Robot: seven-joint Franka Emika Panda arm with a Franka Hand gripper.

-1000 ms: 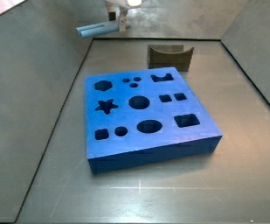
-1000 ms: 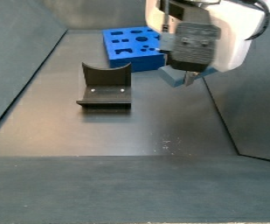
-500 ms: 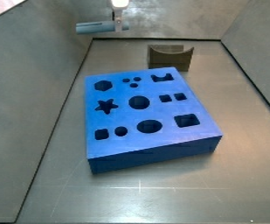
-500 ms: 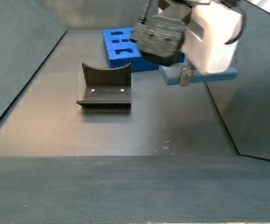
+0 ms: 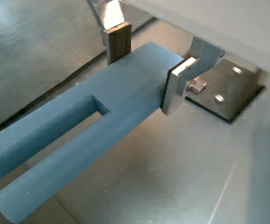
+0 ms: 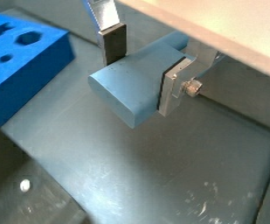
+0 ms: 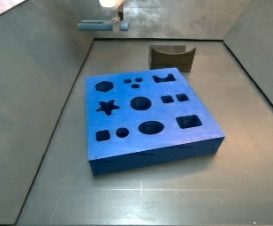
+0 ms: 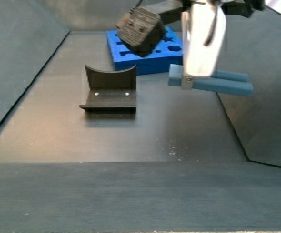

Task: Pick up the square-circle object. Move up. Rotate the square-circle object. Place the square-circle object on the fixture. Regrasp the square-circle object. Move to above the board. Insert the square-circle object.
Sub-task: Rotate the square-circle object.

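While the two-finger gripper clamps one end of the light grey-blue square-circle object, the peg's long axis lies level, well above and beside the dark brown fixture.

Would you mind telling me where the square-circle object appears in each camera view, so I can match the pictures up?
Wrist view: the square-circle object fills the middle, clamped between the gripper fingers.
Wrist view: its square end sits centre, held.
Side view: small, top left, in the air.
Side view: upper right, level, in the air.
Shared landmark: the board appears in three views; it is absent from one wrist view.
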